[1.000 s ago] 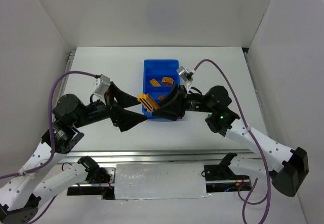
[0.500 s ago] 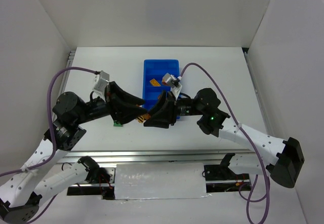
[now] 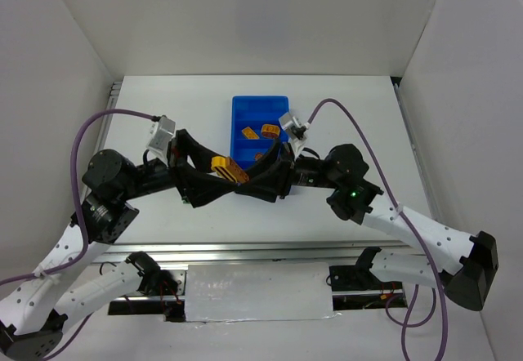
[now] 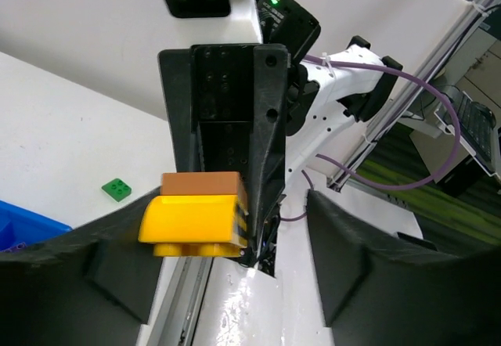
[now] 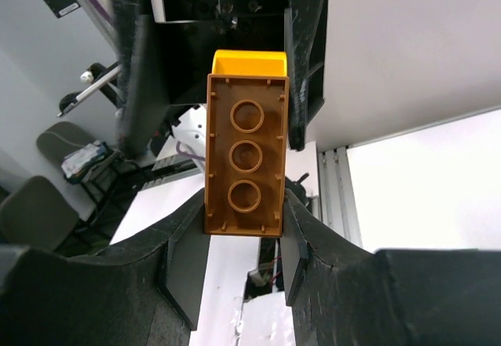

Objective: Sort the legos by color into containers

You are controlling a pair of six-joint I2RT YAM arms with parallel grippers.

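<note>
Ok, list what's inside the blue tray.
The blue tray's far compartment shows only blue; just nearer lie two orange-yellow legos. The third compartment partly shows, with an orange-brown lego in it; the rest is hidden under the right hand, which grips a brown-and-yellow lego stack.

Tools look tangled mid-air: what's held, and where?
Right tool pinches the brown brick, with the yellow brick stuck to it, by its long sides. Left tool is open and holds nothing.

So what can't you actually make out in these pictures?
Top view: near end of the blue tray, covered by the right gripper.
Top view: most of the green lego, apparently under the left arm; only the left wrist view shows it whole.
Right wrist view: the yellow brick, mostly behind the brown brick.
</note>
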